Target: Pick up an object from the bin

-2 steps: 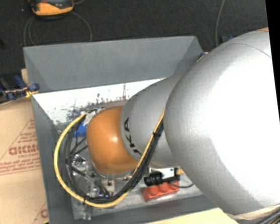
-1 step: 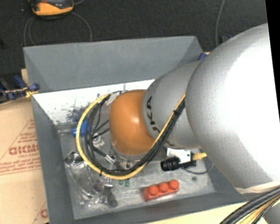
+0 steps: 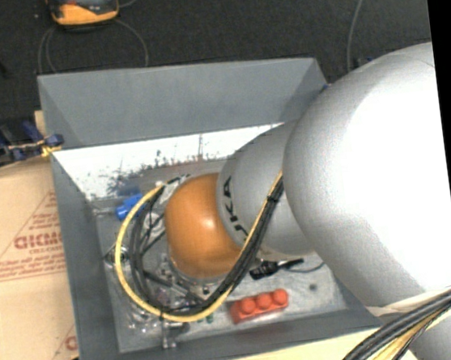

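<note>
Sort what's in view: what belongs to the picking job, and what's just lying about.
Job: grey metal bin; the arm's orange-covered wrist, low over the bin's left half. Which thing it is after, I cannot tell.
Lying about: red-orange block with three studs, by the near wall; small blue thing, far left; black thing beside the arm.

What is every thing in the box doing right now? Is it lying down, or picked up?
Orange block with three bumps: lying flat on the bin floor, not held.
Blue thing: lying at the back left, partly behind the cables.
Black thing: lying beside the arm, partly hidden.
Arm: reaching down into the bin.
</note>
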Available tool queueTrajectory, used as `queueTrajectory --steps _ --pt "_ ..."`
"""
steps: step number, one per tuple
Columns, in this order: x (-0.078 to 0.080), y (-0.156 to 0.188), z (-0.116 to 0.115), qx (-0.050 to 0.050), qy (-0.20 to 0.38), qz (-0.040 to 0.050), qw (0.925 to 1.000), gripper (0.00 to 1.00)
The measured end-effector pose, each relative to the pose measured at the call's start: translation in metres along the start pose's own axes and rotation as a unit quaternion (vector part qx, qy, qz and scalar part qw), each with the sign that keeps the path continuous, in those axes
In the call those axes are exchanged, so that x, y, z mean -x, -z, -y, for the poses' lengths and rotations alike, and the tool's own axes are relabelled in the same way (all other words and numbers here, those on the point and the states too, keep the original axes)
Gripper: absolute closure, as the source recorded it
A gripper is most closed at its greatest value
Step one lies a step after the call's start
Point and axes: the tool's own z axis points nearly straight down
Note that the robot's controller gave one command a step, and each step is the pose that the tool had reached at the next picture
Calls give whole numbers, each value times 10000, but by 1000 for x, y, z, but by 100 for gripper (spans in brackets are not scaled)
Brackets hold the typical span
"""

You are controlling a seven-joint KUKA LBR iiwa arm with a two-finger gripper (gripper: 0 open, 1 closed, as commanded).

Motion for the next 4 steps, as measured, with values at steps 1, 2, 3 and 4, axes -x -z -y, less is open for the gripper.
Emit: queueTrajectory --steps 1,2,3,4 --pt "5 -1 -8 5 -153 -39 9999 0" --pt "-7 1 -26 -8 610 18 9981 0" --pt "92 5 -3 -27 -992 -159 9949 0" --pt "-6 59 -22 -5 361 -70 9993 0"
